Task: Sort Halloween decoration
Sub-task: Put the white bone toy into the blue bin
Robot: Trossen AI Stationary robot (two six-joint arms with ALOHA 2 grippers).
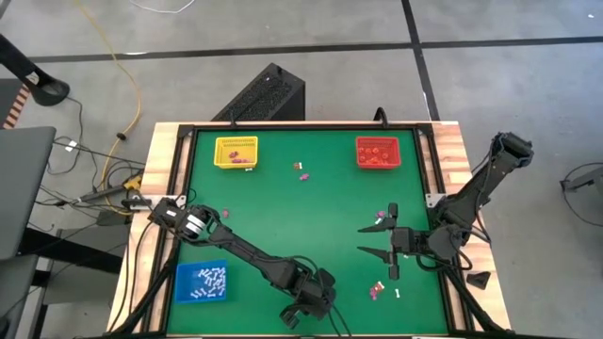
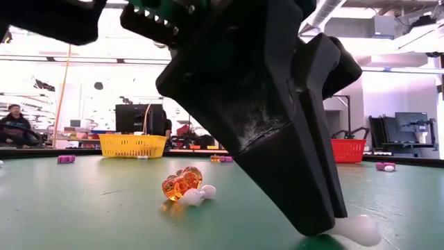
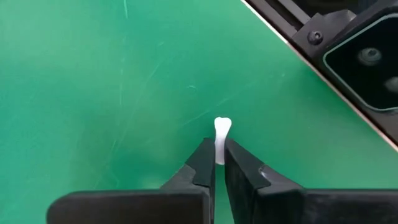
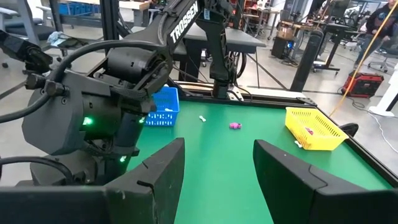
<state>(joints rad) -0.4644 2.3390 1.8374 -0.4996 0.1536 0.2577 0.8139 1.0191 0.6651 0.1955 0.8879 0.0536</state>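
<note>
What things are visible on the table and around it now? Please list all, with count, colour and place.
yellow tray: one, yellow, upper left in the high view, a few trinkets inside
red tray: one, red, upper right, red trinkets inside
blue tray: one, blue, lower left, white pieces inside
loose trinkets: several; pink, purple, orange, white; between the yellow and red trays, beside the right gripper, near the lower edge
white bone: one, white, in the left gripper
person: one, seated in the room behind
left gripper: dark, shut on the bone, lower edge
right gripper: dark, open, right of centre
</note>
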